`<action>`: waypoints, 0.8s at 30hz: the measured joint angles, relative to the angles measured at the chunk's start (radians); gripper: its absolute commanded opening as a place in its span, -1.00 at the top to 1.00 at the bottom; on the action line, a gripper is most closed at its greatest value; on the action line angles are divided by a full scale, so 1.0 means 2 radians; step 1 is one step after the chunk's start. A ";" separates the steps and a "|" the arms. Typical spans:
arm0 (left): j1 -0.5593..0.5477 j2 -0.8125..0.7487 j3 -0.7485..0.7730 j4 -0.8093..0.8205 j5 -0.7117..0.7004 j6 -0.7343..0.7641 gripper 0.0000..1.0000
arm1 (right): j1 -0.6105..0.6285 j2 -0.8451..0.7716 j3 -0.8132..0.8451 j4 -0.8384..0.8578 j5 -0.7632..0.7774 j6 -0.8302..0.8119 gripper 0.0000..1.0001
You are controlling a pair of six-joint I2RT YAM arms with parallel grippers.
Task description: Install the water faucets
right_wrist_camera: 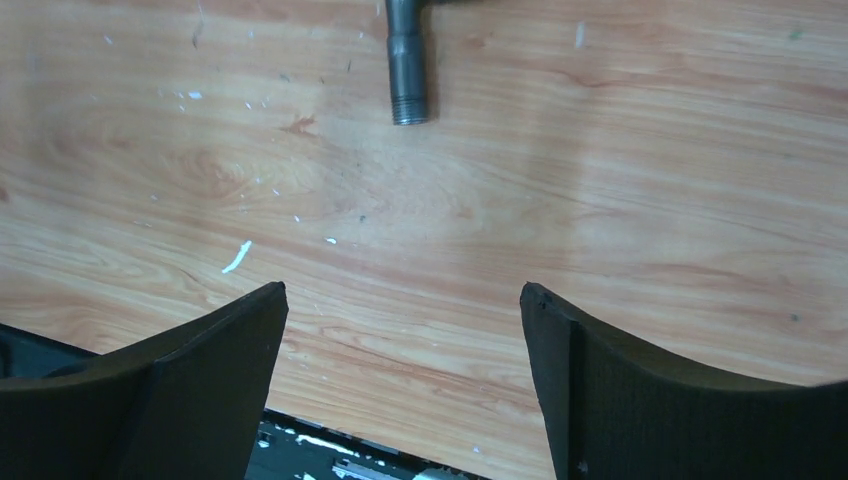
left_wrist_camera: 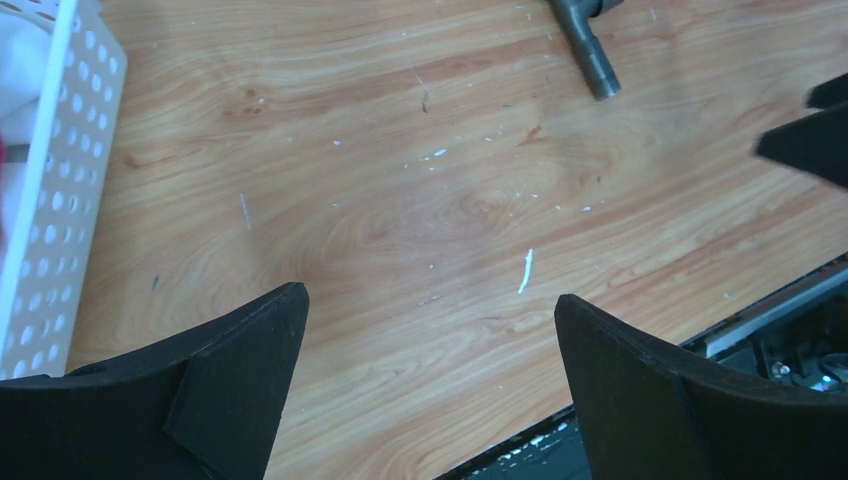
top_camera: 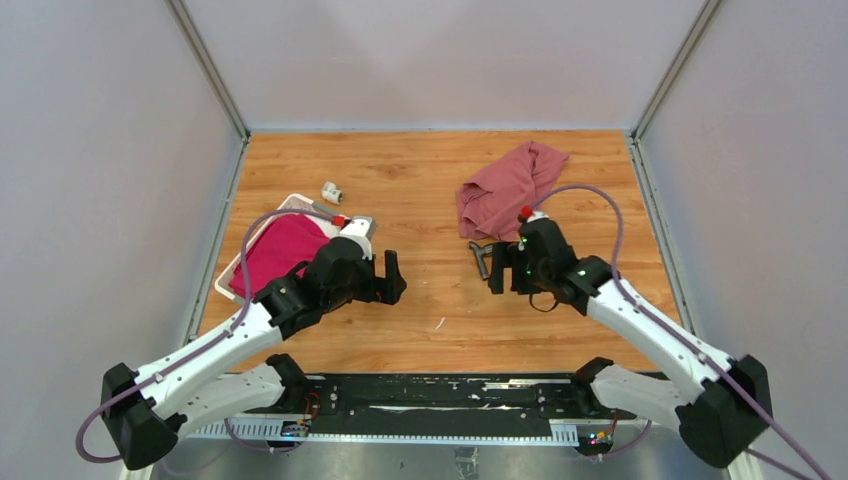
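Note:
A small dark grey T-shaped tap (top_camera: 482, 256) lies on the wooden table just below the dusty-red cloth. My right gripper (top_camera: 497, 270) stands open right beside it, nothing between its fingers. In the right wrist view the tap's threaded stem (right_wrist_camera: 407, 70) points toward the open right gripper (right_wrist_camera: 403, 300) from the top edge. A stubby white fitting (top_camera: 331, 190) rests far left, behind the basket. My left gripper (top_camera: 396, 278) hovers open over bare wood mid-table. The left wrist view shows the open left gripper (left_wrist_camera: 430, 310) empty, and the tap (left_wrist_camera: 590, 52) at top right.
A white perforated basket (top_camera: 228, 275) with magenta fabric sits at the left, its wall (left_wrist_camera: 70, 180) showing in the left wrist view. The dusty-red cloth (top_camera: 510, 185) lies crumpled at the back right. A black rail (top_camera: 440, 395) runs along the near edge. Grey walls enclose the table.

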 measured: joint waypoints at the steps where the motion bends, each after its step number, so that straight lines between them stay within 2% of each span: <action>1: 0.000 0.000 0.002 0.000 0.004 -0.002 -1.00 | 0.013 0.015 0.000 0.005 0.005 0.000 -0.82; 6: 0.000 -0.004 0.011 -0.002 0.023 -0.004 -1.00 | 0.043 0.128 0.008 0.042 0.026 -0.017 -0.81; 11: 0.000 -0.043 0.019 -0.016 0.021 -0.015 -1.00 | 0.043 0.248 0.075 0.072 0.044 -0.040 -0.79; 14: 0.000 -0.071 0.032 -0.033 0.005 -0.016 -1.00 | 0.042 0.305 0.117 0.091 0.050 -0.047 -0.63; 18: 0.000 -0.090 0.058 -0.065 -0.020 -0.018 -1.00 | 0.035 0.373 0.157 0.103 0.053 -0.053 -0.35; 21: 0.000 -0.094 0.069 -0.079 -0.029 -0.019 -1.00 | 0.030 0.402 0.164 0.105 0.054 -0.055 0.08; 24: 0.000 -0.096 0.070 -0.092 -0.033 -0.023 -1.00 | 0.029 0.408 0.170 0.110 0.056 -0.051 0.67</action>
